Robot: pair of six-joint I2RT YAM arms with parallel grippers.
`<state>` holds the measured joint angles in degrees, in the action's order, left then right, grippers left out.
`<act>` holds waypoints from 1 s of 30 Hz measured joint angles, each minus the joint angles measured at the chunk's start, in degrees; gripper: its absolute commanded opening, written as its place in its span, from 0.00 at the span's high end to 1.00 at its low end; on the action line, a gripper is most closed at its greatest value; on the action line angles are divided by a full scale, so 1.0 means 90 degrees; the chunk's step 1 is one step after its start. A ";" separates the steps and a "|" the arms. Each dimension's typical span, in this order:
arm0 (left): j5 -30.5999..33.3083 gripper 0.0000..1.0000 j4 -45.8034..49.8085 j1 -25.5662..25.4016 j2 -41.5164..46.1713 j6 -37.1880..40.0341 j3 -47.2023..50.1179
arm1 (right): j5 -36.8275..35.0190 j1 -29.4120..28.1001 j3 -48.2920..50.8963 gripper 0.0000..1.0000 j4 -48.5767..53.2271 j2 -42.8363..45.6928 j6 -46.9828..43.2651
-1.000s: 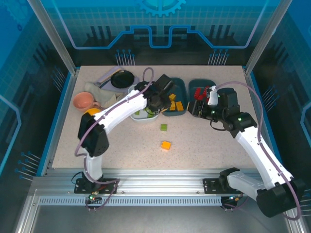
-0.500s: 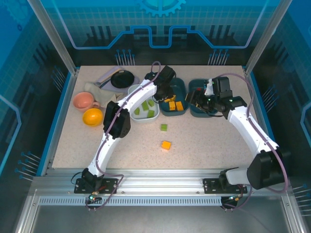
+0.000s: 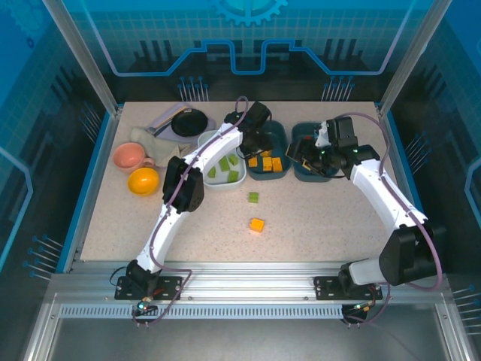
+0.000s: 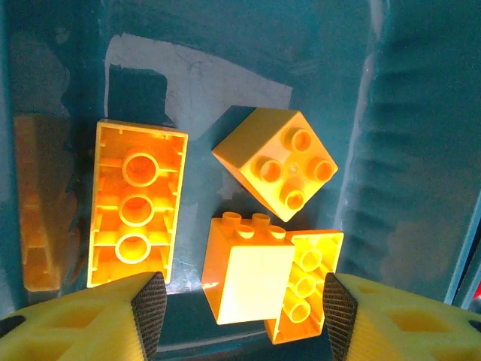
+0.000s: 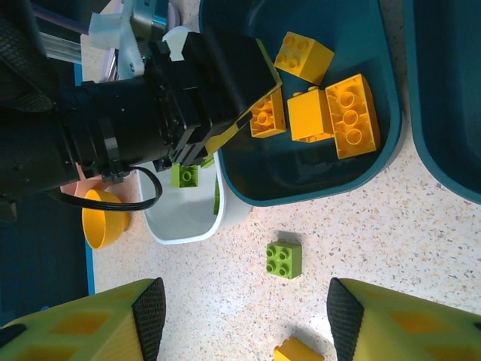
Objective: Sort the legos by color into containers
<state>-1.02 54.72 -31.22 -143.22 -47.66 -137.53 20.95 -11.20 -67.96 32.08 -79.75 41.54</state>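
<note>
Left wrist, lower edge: left gripper (image 4: 237, 316) newly released over orange legos (image 4: 135, 203) in teal tray (image 4: 225, 83); right gripper (image 5: 244, 316) unchanged, released, empty.

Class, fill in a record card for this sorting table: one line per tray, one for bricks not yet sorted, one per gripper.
White tray: light green bricks
Middle teal tray: orange-yellow bricks
Right teal tray: contents hidden under the right arm
Unsorted: one green brick, one orange-yellow brick, both on the table
Left gripper: open, over the middle teal tray's bricks
Right gripper: open, holding nothing
</note>
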 measured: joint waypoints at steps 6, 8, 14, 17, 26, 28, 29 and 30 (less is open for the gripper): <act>0.0063 0.33 0.0053 -0.0090 0.0648 0.0000 0.0299 | -0.0374 -0.0168 -0.0070 0.39 0.0381 0.0316 -0.0576; 0.0143 0.32 0.0010 -0.0197 0.1290 -0.0019 0.0886 | -0.0532 -0.0381 -0.0056 0.39 0.0510 0.0534 -0.0843; 0.0245 0.28 -0.0408 -0.0697 0.3621 -0.0197 0.3640 | -0.0656 -0.1331 0.0792 0.38 0.0551 0.1746 -0.1564; 0.0250 0.23 -0.0600 -0.0952 0.4209 -0.0262 0.4794 | -0.0639 -0.1467 0.1360 0.39 0.0658 0.2268 -0.1634; 0.0284 0.21 -0.1127 -0.1384 0.3628 -0.0104 0.5826 | -0.0634 -0.1566 0.1875 0.38 0.0889 0.2659 -0.1627; 0.0369 0.22 -0.1156 -0.1384 0.3383 -0.0007 0.5748 | -0.0631 -0.1591 0.1875 0.38 0.0891 0.2662 -0.1627; 0.0427 0.22 -0.1156 -0.1384 0.3228 0.0039 0.5651 | -0.0636 -0.1600 0.1875 0.38 0.0894 0.2667 -0.1627; 0.0493 0.22 -0.1158 -0.1379 0.3089 0.0107 0.5557 | -0.0639 -0.1603 0.1875 0.38 0.0903 0.2679 -0.1625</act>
<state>3.42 44.29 -43.64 -115.42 -46.70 -87.53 15.20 -25.63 -51.09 40.21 -55.64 26.92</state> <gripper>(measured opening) 0.782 0.619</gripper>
